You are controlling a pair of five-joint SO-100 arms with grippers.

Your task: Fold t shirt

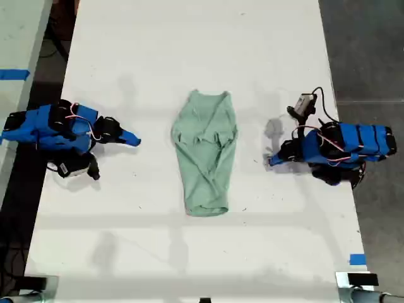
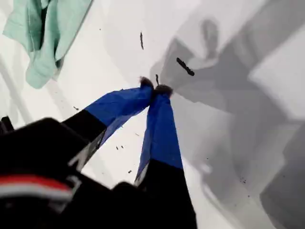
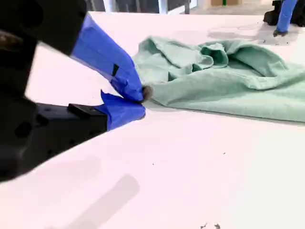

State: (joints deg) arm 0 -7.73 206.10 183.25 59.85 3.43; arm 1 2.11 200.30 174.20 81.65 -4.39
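The pale mint-green t shirt (image 1: 205, 158) lies wrinkled in a narrow lengthwise strip at the middle of the white table, neckline toward the exterior view's top. My first gripper (image 1: 271, 159) is at the exterior view's right, shut and empty, its tip low over the table a short gap from the shirt's edge. In the first wrist view its blue fingers meet (image 2: 155, 88), with a corner of the t shirt (image 2: 47, 38) off to one side. My second gripper (image 1: 136, 140), at the exterior view's left, lies low, shut on nothing (image 3: 140, 101). The t shirt (image 3: 228, 81) lies just beyond it.
The white table (image 1: 189, 252) runs from the exterior view's top to its bottom, with dark floor past its right edge. Blue tape marks sit at the exterior view's lower right (image 1: 356, 259) and upper left (image 1: 12, 74). A camera with a cable (image 1: 306, 102) juts from the first arm.
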